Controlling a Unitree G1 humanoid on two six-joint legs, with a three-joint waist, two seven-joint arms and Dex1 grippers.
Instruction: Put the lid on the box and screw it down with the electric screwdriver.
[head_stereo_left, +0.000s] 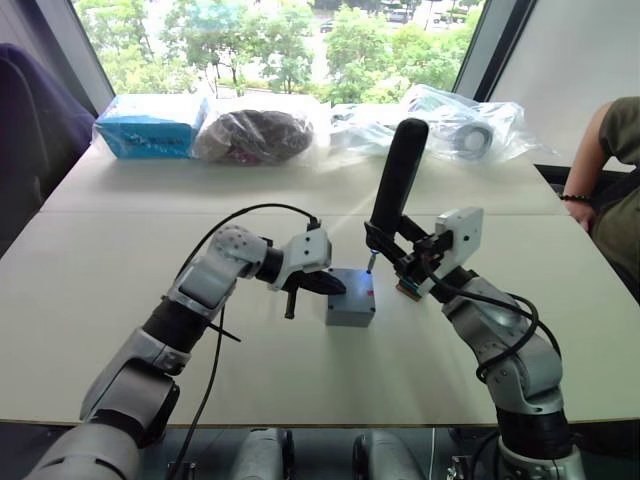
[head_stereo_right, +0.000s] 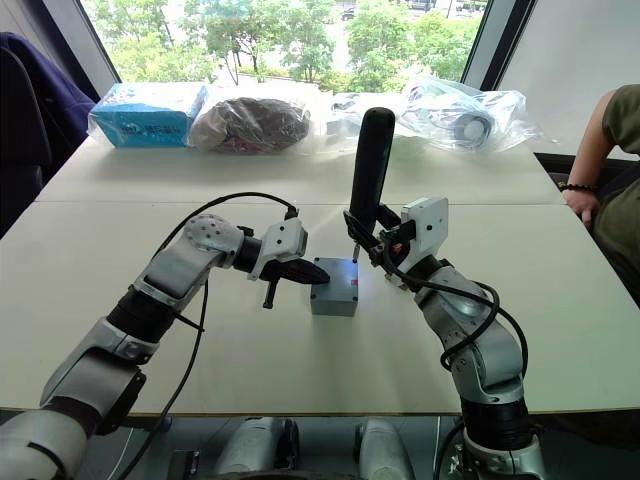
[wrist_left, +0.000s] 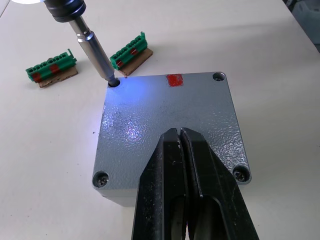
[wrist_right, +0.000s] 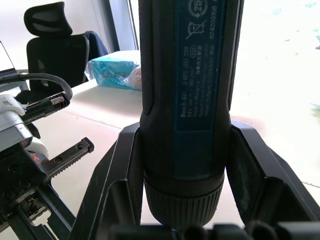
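The grey box (head_stereo_left: 350, 312) stands mid-table with the lid (wrist_left: 170, 120) sitting on top of it, a red mark near one edge. My left gripper (wrist_left: 179, 134) is shut, and its joined fingertips rest on the lid's top. The right gripper (head_stereo_left: 392, 246) is shut on the dark electric screwdriver (head_stereo_left: 396, 175), held upright. The screwdriver's metal bit (wrist_left: 95, 52) sits in a corner screw hole of the lid, with blue light on the surface around it. Screws show in the other three corners.
Two small green connector parts (wrist_left: 131, 50) (wrist_left: 51, 67) lie on the table just to the right of the box. A blue wrapped carton (head_stereo_left: 152, 125) and plastic bags (head_stereo_left: 255, 135) (head_stereo_left: 450, 125) line the far edge. A person's arm (head_stereo_left: 610, 150) is at the right.
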